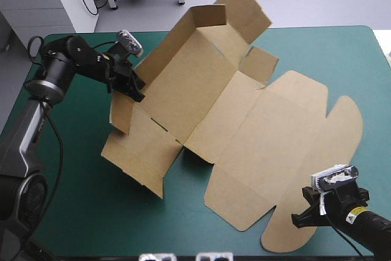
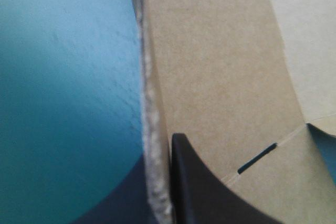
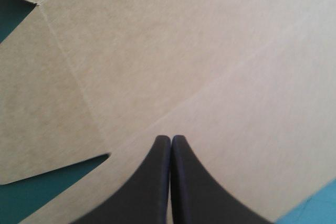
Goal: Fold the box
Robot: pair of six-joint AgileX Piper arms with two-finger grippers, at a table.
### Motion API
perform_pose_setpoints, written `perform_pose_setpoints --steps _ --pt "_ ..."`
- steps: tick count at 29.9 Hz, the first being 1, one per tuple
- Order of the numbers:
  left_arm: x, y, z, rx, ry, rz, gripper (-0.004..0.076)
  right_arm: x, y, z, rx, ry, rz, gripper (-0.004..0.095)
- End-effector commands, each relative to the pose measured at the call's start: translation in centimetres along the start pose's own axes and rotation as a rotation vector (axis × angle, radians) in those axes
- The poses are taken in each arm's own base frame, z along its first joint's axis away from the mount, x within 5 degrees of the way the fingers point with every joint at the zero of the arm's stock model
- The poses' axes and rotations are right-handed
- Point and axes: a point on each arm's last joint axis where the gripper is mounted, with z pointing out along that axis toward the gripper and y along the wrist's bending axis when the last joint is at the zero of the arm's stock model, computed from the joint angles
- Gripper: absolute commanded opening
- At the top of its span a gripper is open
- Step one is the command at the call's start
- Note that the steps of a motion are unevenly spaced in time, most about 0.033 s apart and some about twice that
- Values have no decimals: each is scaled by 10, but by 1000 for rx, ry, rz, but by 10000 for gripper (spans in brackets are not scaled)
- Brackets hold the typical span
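Observation:
The brown box point(image 1: 201, 96) lies partly raised on the teal-green cover point(image 1: 79, 200). Its far and left walls stand up, and its rounded lid point(image 1: 293, 132) lies flat toward the near right. My left gripper point(image 1: 135, 91) is shut on the box's left wall. In the left wrist view the board's edge point(image 2: 152, 129) runs between the fingers point(image 2: 210, 192) of that gripper point(image 2: 161, 145). My right gripper point(image 1: 302, 217) sits at the lid's near edge. It is shut point(image 3: 170, 139), with its tips over the board's face point(image 3: 199, 51) and nothing between them.
A tall flap point(image 1: 244, 10) of the box juts past the table's far edge. A loose side flap point(image 1: 137, 163) hangs toward the near left. Bare cover shows at the near left and far right point(image 1: 342, 53).

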Motion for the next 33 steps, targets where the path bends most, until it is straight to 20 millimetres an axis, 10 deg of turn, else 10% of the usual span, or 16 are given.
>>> perform_pose_setpoints --steps 1,18,33 --pt "-39 -24 -24 -171 -144 240 -8 -15 0 -5 8 -102 14 -14" --pt "-76 -86 -12 -381 -190 704 -9 -25 -2 -8 28 -194 24 -14" --pt "-8 -132 -15 -605 -386 971 -9 -70 1 -46 35 -372 75 -14"
